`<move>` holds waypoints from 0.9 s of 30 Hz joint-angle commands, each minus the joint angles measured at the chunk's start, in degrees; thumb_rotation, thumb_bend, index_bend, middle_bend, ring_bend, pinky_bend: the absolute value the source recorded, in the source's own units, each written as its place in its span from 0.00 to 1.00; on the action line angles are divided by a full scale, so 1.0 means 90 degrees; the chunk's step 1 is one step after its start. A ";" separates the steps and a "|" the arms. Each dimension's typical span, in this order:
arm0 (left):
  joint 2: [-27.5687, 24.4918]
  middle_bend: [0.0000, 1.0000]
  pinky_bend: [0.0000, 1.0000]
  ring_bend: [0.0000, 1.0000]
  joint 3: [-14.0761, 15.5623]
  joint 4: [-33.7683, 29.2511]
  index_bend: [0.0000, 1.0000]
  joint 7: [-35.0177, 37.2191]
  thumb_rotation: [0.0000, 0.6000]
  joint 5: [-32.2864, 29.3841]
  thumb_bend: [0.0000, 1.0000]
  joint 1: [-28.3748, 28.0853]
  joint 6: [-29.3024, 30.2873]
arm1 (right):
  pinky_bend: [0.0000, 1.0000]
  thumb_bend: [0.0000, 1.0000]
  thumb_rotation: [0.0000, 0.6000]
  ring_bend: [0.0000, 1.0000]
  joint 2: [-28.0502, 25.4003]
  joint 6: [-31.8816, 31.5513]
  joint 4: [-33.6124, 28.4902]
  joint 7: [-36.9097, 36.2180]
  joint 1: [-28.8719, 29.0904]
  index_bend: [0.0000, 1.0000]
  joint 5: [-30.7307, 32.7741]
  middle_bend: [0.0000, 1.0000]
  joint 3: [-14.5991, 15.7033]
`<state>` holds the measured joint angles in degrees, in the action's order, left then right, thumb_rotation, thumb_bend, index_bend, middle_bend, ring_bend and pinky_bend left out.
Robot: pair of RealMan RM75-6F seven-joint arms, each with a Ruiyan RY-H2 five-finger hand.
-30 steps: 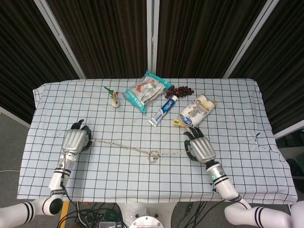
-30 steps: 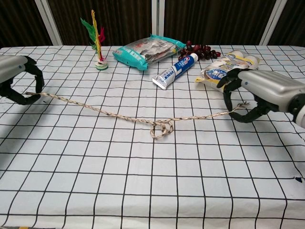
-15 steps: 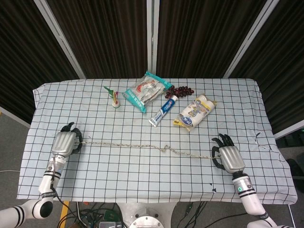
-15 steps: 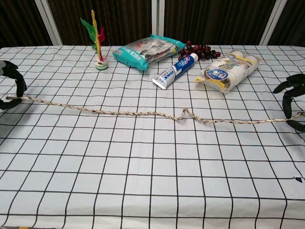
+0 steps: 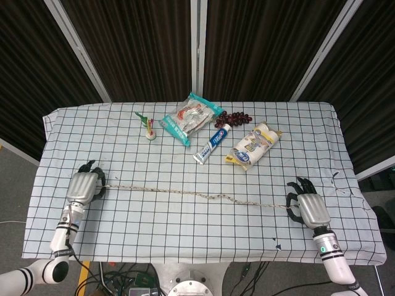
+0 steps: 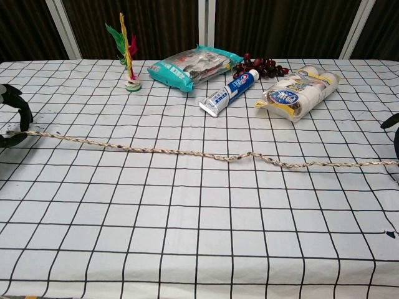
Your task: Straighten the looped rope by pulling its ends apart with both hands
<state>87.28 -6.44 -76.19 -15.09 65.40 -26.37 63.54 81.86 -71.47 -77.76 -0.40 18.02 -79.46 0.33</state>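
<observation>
A thin beige braided rope (image 5: pixel 197 195) (image 6: pixel 199 154) lies stretched almost straight across the checked tablecloth, with only a slight kink near its middle. My left hand (image 5: pixel 84 185) (image 6: pixel 14 122) holds its left end near the table's left edge. My right hand (image 5: pixel 310 209) (image 6: pixel 394 134) holds the right end near the front right; in the chest view only the fingertips of that hand show at the frame's edge.
At the back of the table lie a feather shuttlecock (image 5: pixel 148 127), a teal snack bag (image 5: pixel 190 117), a toothpaste tube (image 5: pixel 212 143), dark grapes (image 5: pixel 234 117) and a yellow-white packet (image 5: pixel 253 145). The table's front edge (image 5: pixel 185 259) runs well below the rope.
The hands moved apart, the right one far to the right. The loop in the middle of the rope has pulled out into a slight kink; the rope now lies nearly straight.
</observation>
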 commanded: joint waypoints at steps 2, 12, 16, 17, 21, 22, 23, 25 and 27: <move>0.0017 0.33 0.18 0.08 -0.0012 0.0020 0.65 0.0018 1.00 -0.0009 0.42 -0.0006 -0.0052 | 0.00 0.34 1.00 0.00 -0.0114 0.0157 0.0175 -0.0263 0.0047 0.66 -0.0096 0.19 -0.0042; 0.0035 0.33 0.18 0.08 -0.0038 0.0056 0.65 0.0025 1.00 0.0024 0.42 -0.0034 -0.0134 | 0.00 0.35 1.00 0.00 -0.0148 0.0512 0.0461 -0.0589 0.0145 0.65 -0.0084 0.19 -0.0150; 0.0035 0.33 0.18 0.08 -0.0030 0.0071 0.65 0.0001 1.00 -0.0003 0.42 -0.0036 -0.0192 | 0.00 0.35 1.00 0.00 -0.0113 0.0579 0.0552 -0.0650 0.0140 0.66 -0.0073 0.19 -0.0174; 0.0037 0.33 0.18 0.08 -0.0029 0.0075 0.65 -0.0007 1.00 -0.0003 0.42 -0.0037 -0.0198 | 0.00 0.35 1.00 0.00 -0.0107 0.0589 0.0567 -0.0654 0.0137 0.66 -0.0073 0.19 -0.0176; 0.0054 0.33 0.18 0.08 -0.0030 0.0084 0.65 -0.0032 1.00 -0.0003 0.42 -0.0049 -0.0227 | 0.00 0.35 1.00 0.00 -0.0096 0.0620 0.0620 -0.0665 0.0113 0.66 -0.0072 0.19 -0.0178; 0.0063 0.33 0.18 0.08 -0.0029 0.0095 0.65 -0.0046 1.00 -0.0005 0.42 -0.0052 -0.0232 | 0.00 0.35 1.00 0.00 -0.0091 0.0626 0.0634 -0.0669 0.0108 0.66 -0.0069 0.19 -0.0185; 0.0071 0.33 0.18 0.08 -0.0030 0.0103 0.65 -0.0052 1.00 -0.0008 0.42 -0.0055 -0.0238 | 0.00 0.35 1.00 0.00 -0.0089 0.0631 0.0646 -0.0671 0.0103 0.66 -0.0063 0.19 -0.0190; 0.0080 0.33 0.18 0.08 -0.0021 0.0126 0.65 -0.0058 1.00 -0.0014 0.42 -0.0046 -0.0246 | 0.00 0.35 1.00 0.00 -0.0081 0.0655 0.0674 -0.0673 0.0096 0.66 -0.0052 0.19 -0.0198; 0.0094 0.33 0.18 0.08 -0.0017 0.0149 0.65 -0.0073 1.00 -0.0012 0.42 -0.0047 -0.0249 | 0.00 0.35 1.00 0.00 -0.0071 0.0675 0.0696 -0.0673 0.0089 0.66 -0.0042 0.19 -0.0204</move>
<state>88.10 -6.60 -74.87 -15.73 65.29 -26.79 61.31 81.21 -65.42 -71.51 -6.45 18.84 -79.86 -1.49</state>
